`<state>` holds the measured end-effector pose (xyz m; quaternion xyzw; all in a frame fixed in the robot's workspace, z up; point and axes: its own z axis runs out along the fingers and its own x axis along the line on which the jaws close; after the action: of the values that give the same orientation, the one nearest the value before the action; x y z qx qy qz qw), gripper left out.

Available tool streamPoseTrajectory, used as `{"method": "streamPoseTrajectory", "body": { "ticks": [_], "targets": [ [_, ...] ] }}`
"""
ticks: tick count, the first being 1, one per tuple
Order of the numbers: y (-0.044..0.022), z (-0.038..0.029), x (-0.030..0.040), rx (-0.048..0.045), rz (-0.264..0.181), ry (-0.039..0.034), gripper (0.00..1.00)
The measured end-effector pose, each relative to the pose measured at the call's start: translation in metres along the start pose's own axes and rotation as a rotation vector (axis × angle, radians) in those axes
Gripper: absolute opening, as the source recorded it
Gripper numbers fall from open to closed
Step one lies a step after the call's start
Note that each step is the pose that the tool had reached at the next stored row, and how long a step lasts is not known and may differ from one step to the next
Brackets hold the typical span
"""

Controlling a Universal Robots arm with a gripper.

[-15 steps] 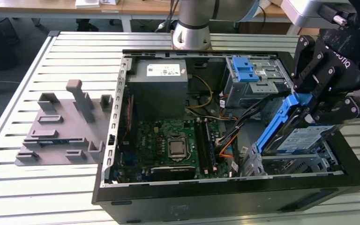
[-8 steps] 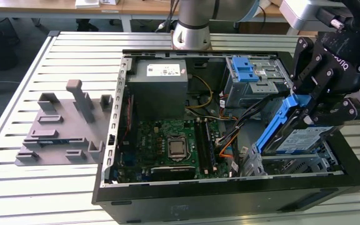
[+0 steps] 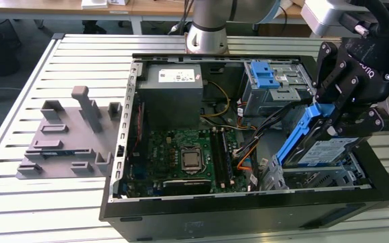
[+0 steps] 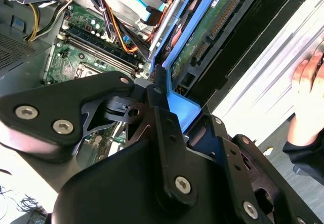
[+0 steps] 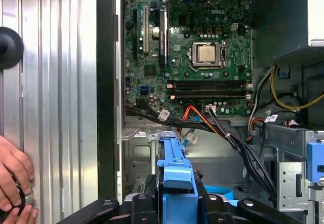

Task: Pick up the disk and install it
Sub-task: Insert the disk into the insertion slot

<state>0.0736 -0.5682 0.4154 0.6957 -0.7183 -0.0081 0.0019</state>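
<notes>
Disk (image 3: 320, 152) tilted over the computer case (image 3: 248, 205), pinched tight in the hand's (image 3: 343, 120) grip

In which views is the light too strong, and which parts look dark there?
In the second wrist view, strong light washes out the table, and the gripper, shut on the disk, looks dark in front. In the first wrist view, the table's slats shine in bright streaks. In the exterior view, the light is strong, with hard glare on the table's slats.
</notes>
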Motion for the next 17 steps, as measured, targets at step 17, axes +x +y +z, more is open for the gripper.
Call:
{"method": "streamPoseTrajectory", "body": {
  "ticks": [17],
  "targets": [
    [-0.0001, 0.0052, 0.0001, 0.0, 0.0, -0.0001, 0.36]
  ]
}}
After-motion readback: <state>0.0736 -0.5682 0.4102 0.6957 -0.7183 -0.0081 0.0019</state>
